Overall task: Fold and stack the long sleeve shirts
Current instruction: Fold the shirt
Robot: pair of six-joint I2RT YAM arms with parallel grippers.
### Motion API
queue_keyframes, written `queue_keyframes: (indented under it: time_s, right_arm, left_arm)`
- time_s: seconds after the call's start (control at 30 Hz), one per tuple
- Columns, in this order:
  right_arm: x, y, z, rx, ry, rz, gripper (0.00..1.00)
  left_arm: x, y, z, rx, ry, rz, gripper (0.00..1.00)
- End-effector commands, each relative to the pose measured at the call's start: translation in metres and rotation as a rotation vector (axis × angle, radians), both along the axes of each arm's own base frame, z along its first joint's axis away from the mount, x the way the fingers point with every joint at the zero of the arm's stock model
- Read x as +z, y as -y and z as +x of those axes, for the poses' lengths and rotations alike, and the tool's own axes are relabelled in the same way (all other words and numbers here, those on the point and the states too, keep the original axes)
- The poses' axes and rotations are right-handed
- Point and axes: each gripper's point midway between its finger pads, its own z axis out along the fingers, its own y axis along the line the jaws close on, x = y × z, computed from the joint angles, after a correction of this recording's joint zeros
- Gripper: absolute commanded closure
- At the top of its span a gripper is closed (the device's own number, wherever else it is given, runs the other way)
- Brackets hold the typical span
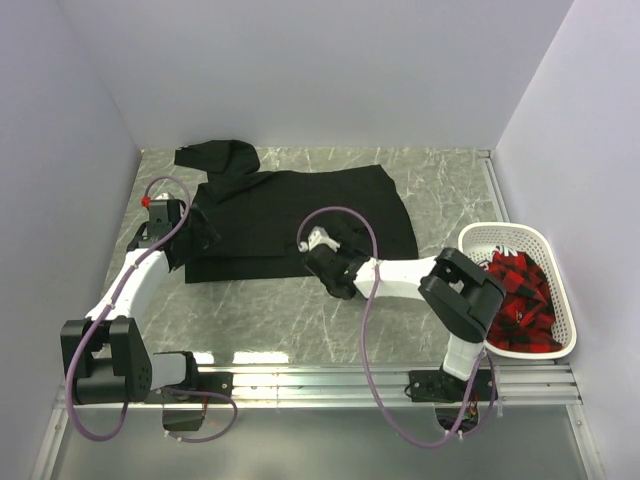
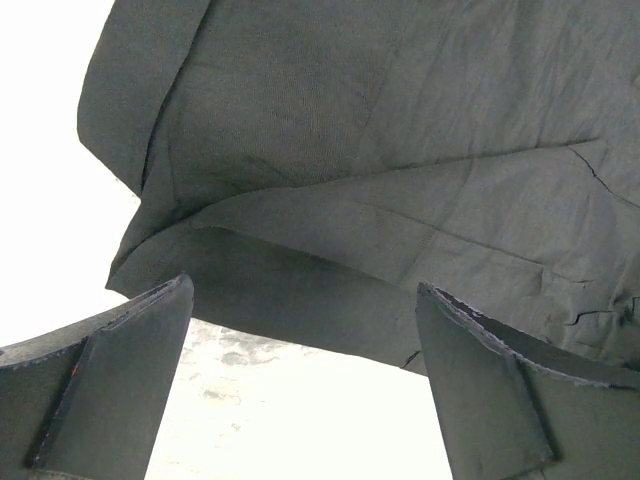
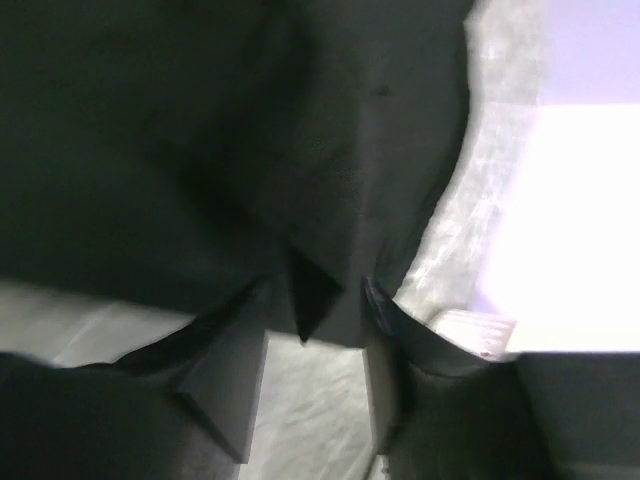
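Observation:
A black long sleeve shirt (image 1: pixel 300 215) lies spread on the marble table, one sleeve bunched at the back left (image 1: pixel 220 155). My left gripper (image 1: pixel 200 240) is at the shirt's left edge. In the left wrist view it (image 2: pixel 303 287) is wide open and empty, with the folded hem (image 2: pixel 330 290) just beyond the fingertips. My right gripper (image 1: pixel 325 252) is at the shirt's near edge. In the right wrist view it (image 3: pixel 316 290) stands open, with a corner of the black cloth (image 3: pixel 312 300) hanging between the fingertips. No buttons show.
A white plastic basket (image 1: pixel 505 232) at the right holds red and black plaid cloth (image 1: pixel 520 300). White walls close in the table on three sides. A metal rail (image 1: pixel 330 378) runs along the near edge.

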Motion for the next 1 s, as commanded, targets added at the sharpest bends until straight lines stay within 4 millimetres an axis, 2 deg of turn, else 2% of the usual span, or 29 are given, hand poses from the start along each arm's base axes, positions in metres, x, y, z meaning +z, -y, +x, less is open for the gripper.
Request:
queue_keyframes:
  time_s: [0.0,0.03,0.07,0.17,0.2,0.27,0.33,0.37,0.4,0.43,0.47,0.5,0.57,0.6,0.63,0.67,0.73,0.77,0.83,0.97]
  right_arm:
    - [0.009,-0.009,-0.026,0.004,-0.060,0.160,0.42]
    - [0.007,-0.014,-0.032,0.020,-0.095,0.205,0.40]
    - [0.017,-0.013,-0.033,0.016,-0.088,0.257,0.38]
    - [0.025,-0.020,-0.036,-0.004,-0.137,0.446,0.37]
    - [0.035,-0.012,-0.028,-0.072,-0.124,0.551,0.37]
    - [0.047,-0.013,-0.023,-0.107,-0.151,0.711,0.37]
    - [0.055,0.001,-0.007,-0.217,-0.129,0.888,0.37]
    - [0.052,-0.002,-0.010,-0.220,-0.168,0.962,0.38]
    - [0.063,-0.002,-0.002,-0.260,-0.127,1.071,0.38]
    - [0.063,0.012,0.007,-0.322,-0.102,1.129,0.38]
    - [0.057,0.011,0.004,-0.339,-0.139,1.192,0.38]
    - [0.061,0.011,0.011,-0.390,-0.129,1.292,0.39]
    - [0.047,0.026,0.017,-0.475,-0.132,1.368,0.40]
    - [0.050,0.017,0.019,-0.473,-0.163,1.457,0.41]
    - [0.049,0.020,0.024,-0.495,-0.153,1.496,0.41]
    - [0.039,0.020,0.024,-0.530,-0.172,1.513,0.41]
    - [0.036,0.016,0.029,-0.574,-0.186,1.582,0.42]
    - [0.024,0.019,0.029,-0.607,-0.200,1.588,0.42]
    - [0.022,0.015,0.033,-0.608,-0.207,1.641,0.43]
    - [-0.002,0.016,0.035,-0.648,-0.249,1.690,0.44]
  left_arm:
    - [0.008,0.002,0.005,-0.005,0.042,-0.013,0.01]
    - [0.008,0.003,0.004,-0.005,0.040,-0.014,0.01]
    - [0.008,0.003,0.004,-0.004,0.042,-0.013,0.01]
    - [0.008,0.002,0.005,-0.004,0.043,-0.014,0.01]
    - [0.008,0.003,0.005,-0.005,0.042,-0.014,0.01]
    - [0.007,0.002,0.004,-0.004,0.040,-0.014,0.01]
    - [0.007,0.003,0.004,-0.005,0.040,-0.014,0.01]
    - [0.006,0.003,0.004,-0.005,0.037,-0.014,0.01]
    - [0.007,0.002,0.004,-0.002,0.040,-0.014,0.01]
    - [0.007,0.003,0.004,-0.004,0.040,-0.013,0.01]
    - [0.007,0.002,0.004,-0.003,0.042,-0.013,0.01]
    - [0.007,0.003,0.004,-0.005,0.039,-0.014,0.01]
    - [0.007,0.003,0.004,-0.005,0.038,-0.012,0.01]
    - [0.006,0.003,0.003,-0.006,0.037,-0.013,0.01]
    - [0.006,0.003,0.003,-0.006,0.037,-0.013,0.01]
    - [0.007,0.003,0.004,-0.005,0.042,-0.012,0.01]
    - [0.007,0.003,0.004,-0.006,0.039,-0.013,0.01]
    - [0.006,0.003,0.004,-0.006,0.035,-0.013,0.01]
    - [0.006,0.003,0.003,-0.007,0.034,-0.012,0.01]
    - [0.006,0.003,0.004,-0.008,0.035,-0.012,0.01]
